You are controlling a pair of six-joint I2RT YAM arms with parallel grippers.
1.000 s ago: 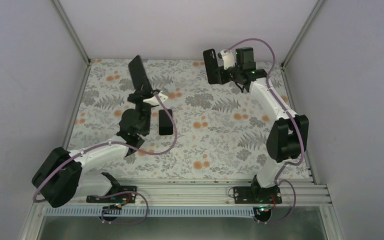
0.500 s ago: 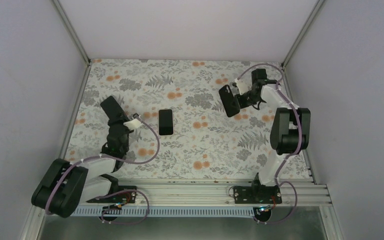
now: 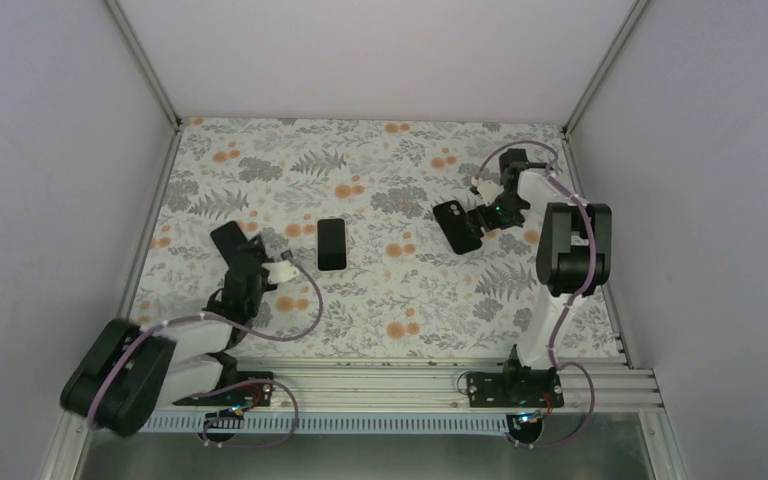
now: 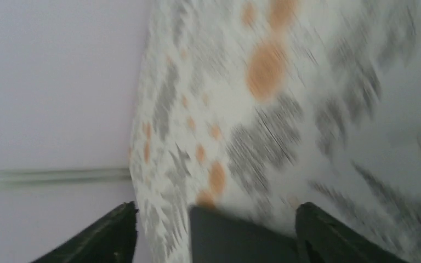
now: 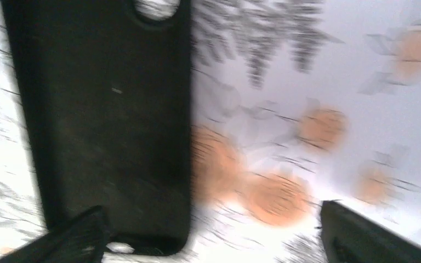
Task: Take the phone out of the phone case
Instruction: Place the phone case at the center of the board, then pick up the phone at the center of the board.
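3 flat black things are spread across the flowered surface, all well apart from one another. On the right lies the case, open side up and empty-looking from above, angled a little, with its rounded camera cut-out at the far end in the right wrist view. The right end effector sits low just beside it, at the case's near right corner. Its 2 fingers stand wide apart: 1 overlaps the case's lower corner in the wrist picture, the other is far off over bare floral print, so nothing is clamped between them.

Over on the left, the phone is out of the case and lies close to the left wall of the enclosure, right at the tip of the left end effector. From the left wrist camera, which is badly blurred, the phone's dark edge shows between the 2 fingers. They are parted wider than the phone, with a clear gap on 1 side. Whether the other finger touches it I cannot tell.

Between the arms, near the middle of the surface, a third black slab lies flat, touched by neither arm.
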